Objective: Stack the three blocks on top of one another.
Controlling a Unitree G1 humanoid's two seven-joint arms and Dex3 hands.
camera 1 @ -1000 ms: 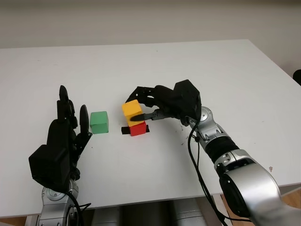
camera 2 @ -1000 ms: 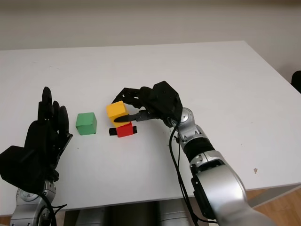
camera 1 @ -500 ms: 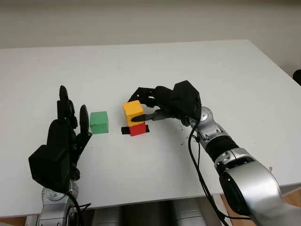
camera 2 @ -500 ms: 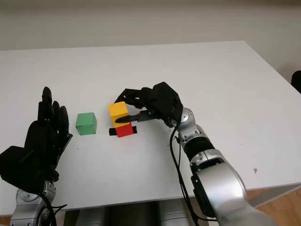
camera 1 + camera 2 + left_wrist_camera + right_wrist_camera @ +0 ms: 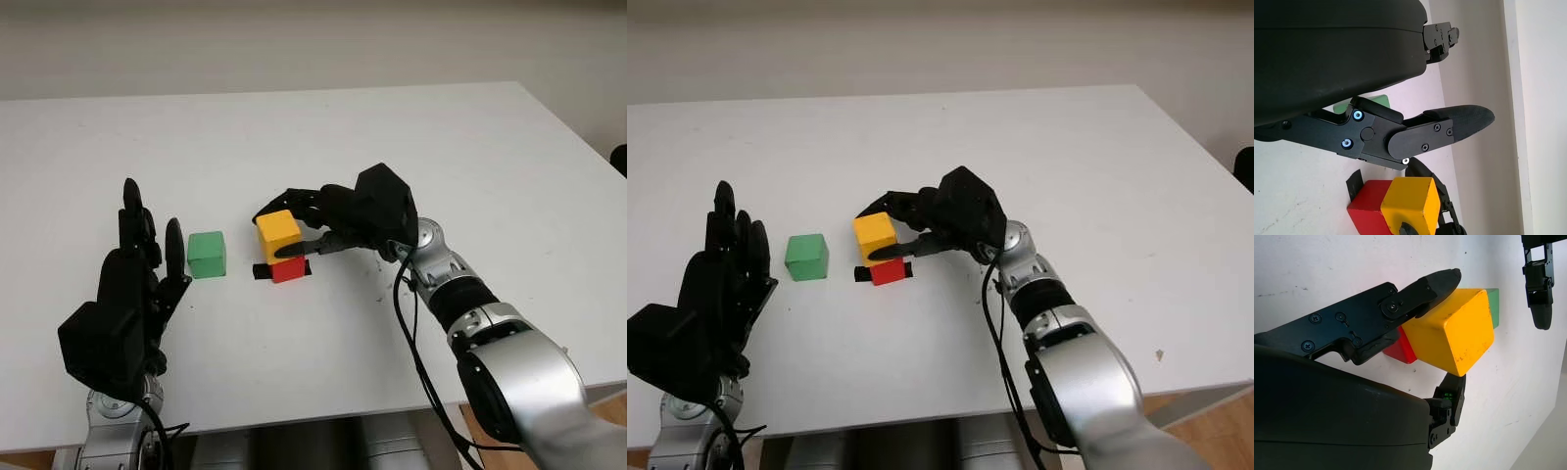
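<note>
Now your right hand (image 5: 323, 227) releases the yellow cube-shaped block (image 5: 278, 233), resting atop the small red block (image 5: 287, 269) beside black tape (image 5: 261, 271). At nine o'clock sits the green cube (image 5: 207, 254); beyond it, your open left hand (image 5: 132, 284) hovers above the white table (image 5: 470, 147).

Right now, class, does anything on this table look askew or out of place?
Yes. The yellow block sits twisted and off-centre on the red block, overhanging it, with the right hand opening around it. A black strip lies under the red block. The green block stands apart near the open left hand.
</note>
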